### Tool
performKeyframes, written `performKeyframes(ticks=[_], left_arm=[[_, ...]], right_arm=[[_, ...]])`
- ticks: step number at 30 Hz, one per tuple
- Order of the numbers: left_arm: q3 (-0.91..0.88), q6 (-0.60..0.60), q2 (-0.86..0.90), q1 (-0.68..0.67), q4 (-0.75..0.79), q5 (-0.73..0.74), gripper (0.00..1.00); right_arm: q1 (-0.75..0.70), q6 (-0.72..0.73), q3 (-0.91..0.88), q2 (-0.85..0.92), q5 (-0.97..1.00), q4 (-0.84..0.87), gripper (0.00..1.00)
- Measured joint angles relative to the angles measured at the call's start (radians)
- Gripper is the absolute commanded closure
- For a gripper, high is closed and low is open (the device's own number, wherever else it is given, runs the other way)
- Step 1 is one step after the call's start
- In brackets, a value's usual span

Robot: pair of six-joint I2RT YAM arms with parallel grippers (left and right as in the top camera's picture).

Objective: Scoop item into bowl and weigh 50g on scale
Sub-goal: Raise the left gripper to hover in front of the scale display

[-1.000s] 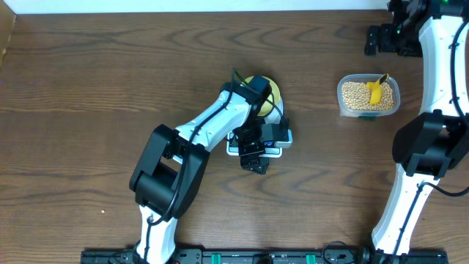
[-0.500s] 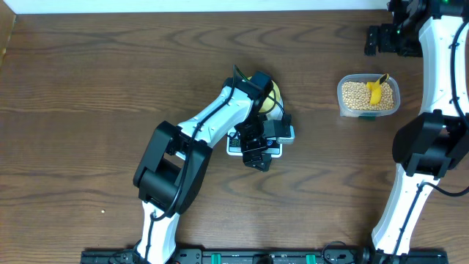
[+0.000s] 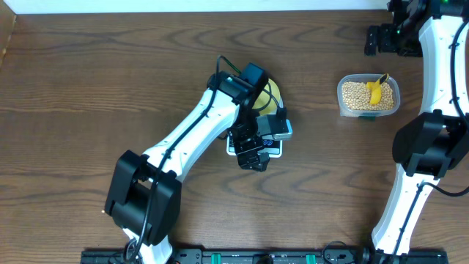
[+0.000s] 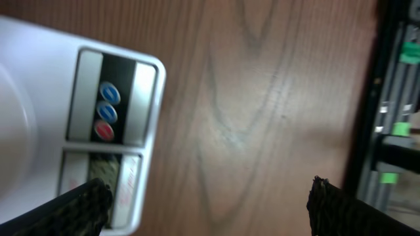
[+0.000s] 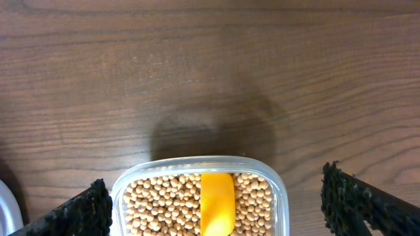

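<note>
We see scoop (image 5: 216,206) in tub (image 5: 281,196) just ahead of right gripper (image 5: 214,187), long axis running btw its spread, empty jaws; left gripper (image 4: 207,196), also spread and empty, farther, by scale (image 4: 39,78)

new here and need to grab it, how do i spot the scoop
On the right side of the wooden table sits a clear tub of tan beans. The scoop lies inside it, the one bright yellow strip among small round grains.
</note>
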Motion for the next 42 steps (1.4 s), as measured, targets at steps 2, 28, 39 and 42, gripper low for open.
performKeyframes(ticks=[2,28,39,42], left_arm=[[0.000,-0.048,-0.002,0.003,-0.012,-0.007,0.02],[-0.264,-0.289,0.001,0.255,0.197,-0.194,0.02],[-0.376,-0.121,0.002,0.255,0.410,-0.313,0.03],[-0.387,-0.030,0.002,0.255,0.455,-0.315,0.03]], right_arm=[[0.000,0.000,0.000,0.000,0.000,0.000,0.01],[0.000,0.000,0.000,0.000,0.000,0.000,0.01],[0.000,0.000,0.000,0.000,0.000,0.000,0.01],[0.000,0.000,0.000,0.000,0.000,0.000,0.01]])
